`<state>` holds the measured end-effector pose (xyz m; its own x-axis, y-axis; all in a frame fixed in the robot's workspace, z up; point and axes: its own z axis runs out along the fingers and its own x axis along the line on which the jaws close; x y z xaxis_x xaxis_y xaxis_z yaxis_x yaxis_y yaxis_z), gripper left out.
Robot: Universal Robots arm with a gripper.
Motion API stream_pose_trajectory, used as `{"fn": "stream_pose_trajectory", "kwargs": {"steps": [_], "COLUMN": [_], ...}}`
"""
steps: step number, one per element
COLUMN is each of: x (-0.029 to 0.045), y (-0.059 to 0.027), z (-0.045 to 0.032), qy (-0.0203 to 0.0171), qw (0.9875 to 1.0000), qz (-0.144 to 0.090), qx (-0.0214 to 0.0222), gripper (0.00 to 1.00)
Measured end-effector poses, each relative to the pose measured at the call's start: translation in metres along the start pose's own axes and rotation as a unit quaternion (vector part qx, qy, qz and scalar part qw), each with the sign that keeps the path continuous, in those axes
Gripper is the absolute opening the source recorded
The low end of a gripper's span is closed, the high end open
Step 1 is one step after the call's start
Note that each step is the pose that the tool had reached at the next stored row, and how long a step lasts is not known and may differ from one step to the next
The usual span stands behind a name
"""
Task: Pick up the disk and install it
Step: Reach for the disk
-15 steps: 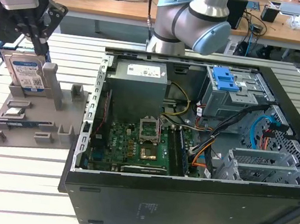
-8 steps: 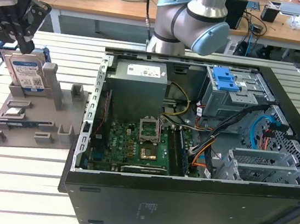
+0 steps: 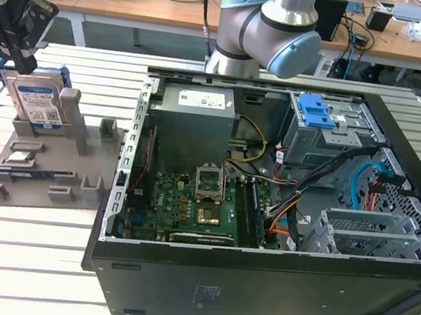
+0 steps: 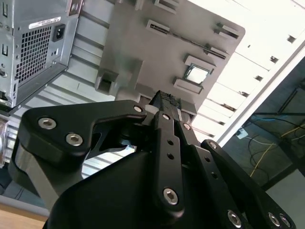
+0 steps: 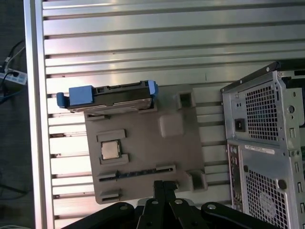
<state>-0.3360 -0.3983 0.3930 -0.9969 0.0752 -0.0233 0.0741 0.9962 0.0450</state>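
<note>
End effector point(image 5: 164, 184) closed, empty, near disk point(image 5: 116, 93)

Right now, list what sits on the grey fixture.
The disk stands on edge in a slot at one end of the fixture; a chip lies flat in a recess. The slot hides the disk's lower edge.

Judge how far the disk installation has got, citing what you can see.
Nothing looks done yet: the disk stands upright in the grey fixture beside the open computer case. In hand: nothing; the gripper hangs empty, clear of the disk. Left: gripping the disk and fitting it into the case.
</note>
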Motion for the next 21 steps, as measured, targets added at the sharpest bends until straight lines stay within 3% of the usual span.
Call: {"fn": "stream_pose_trajectory", "kwargs": {"steps": [7, 16, 18, 20, 21], "x": [0.0179, 0.0478, 0.0556, 0.0581, 0.0602], "y": [0.0015, 0.0176, 0.0226, 0.0262, 0.0305], "z": [0.0004, 0.0033, 0.0044, 0.0049, 0.0054], "qy": [0.0000, 0.0000, -0.0001, -0.0003, -0.0006], "qw": [1.0000, 1.0000, 1.0000, 1.0000, 0.9999], "qz": [0.000, -0.001, -0.002, -0.002, -0.003], "qx": [0.0000, 0.0011, 0.0025, 0.0053, 0.0100], "gripper": [0.11, 0.11, 0.11, 0.11, 0.11]}}
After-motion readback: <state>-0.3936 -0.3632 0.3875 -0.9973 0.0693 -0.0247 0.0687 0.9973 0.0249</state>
